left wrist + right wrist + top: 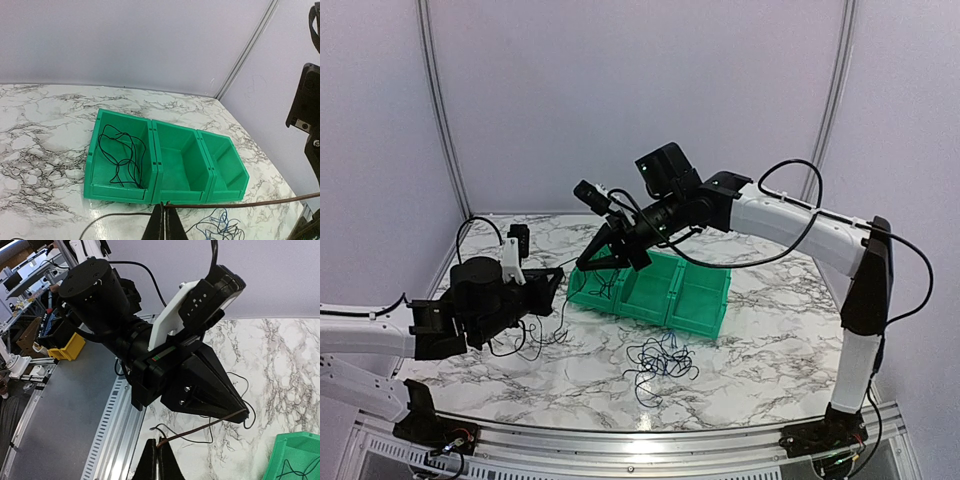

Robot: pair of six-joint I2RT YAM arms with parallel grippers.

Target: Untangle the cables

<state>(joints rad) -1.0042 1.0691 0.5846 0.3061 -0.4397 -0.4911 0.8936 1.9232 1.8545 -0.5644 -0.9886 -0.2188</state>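
You have one thin cable [200, 429] stretched between the left gripper [164, 207] and the right gripper [158, 444], both pinched narrow on it. The tangled cables [660, 362] lie on the table [770, 335] just near of the green bin [120, 193], whose left compartment holds a black cable [123, 159].

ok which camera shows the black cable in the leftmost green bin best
Left wrist: the black cable lies fully visible, looped inside the leftmost green bin. Top external shows only faint, tiny strands of it; right wrist catches just the bin's corner and a bit of wire.
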